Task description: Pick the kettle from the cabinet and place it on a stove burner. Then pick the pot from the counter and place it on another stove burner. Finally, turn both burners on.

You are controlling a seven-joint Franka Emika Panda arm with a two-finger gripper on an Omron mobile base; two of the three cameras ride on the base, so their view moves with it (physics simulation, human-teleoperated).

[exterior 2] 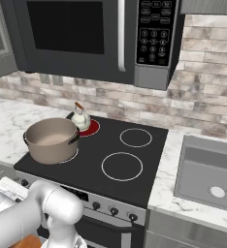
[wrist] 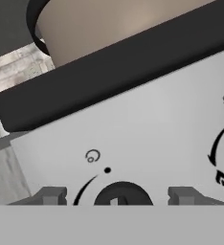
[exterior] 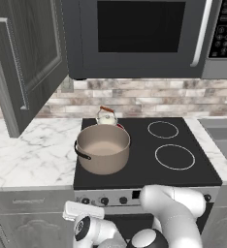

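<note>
The cream-white kettle (exterior: 106,117) (exterior 2: 80,119) stands on the rear-left stove burner (exterior 2: 91,127), which glows red. In front of it the taupe pot (exterior: 103,147) (exterior 2: 52,140) (wrist: 114,24) sits on the front-left burner. The two right burners (exterior: 174,157) (exterior 2: 121,166) are bare white rings. My gripper (wrist: 117,196) is down at the stove's grey front panel (wrist: 147,124). Its fingertips (wrist: 49,196) stand apart on either side of a black knob (wrist: 119,192), with a gap on both sides. The cabinet door (exterior: 23,63) hangs open at upper left.
A black microwave (exterior: 139,34) (exterior 2: 81,34) hangs above the stove. More knobs (exterior: 104,200) (exterior 2: 114,211) line the front panel. A sink (exterior 2: 207,174) lies to the right. Marble counter (exterior: 28,150) flanks the stove on the left.
</note>
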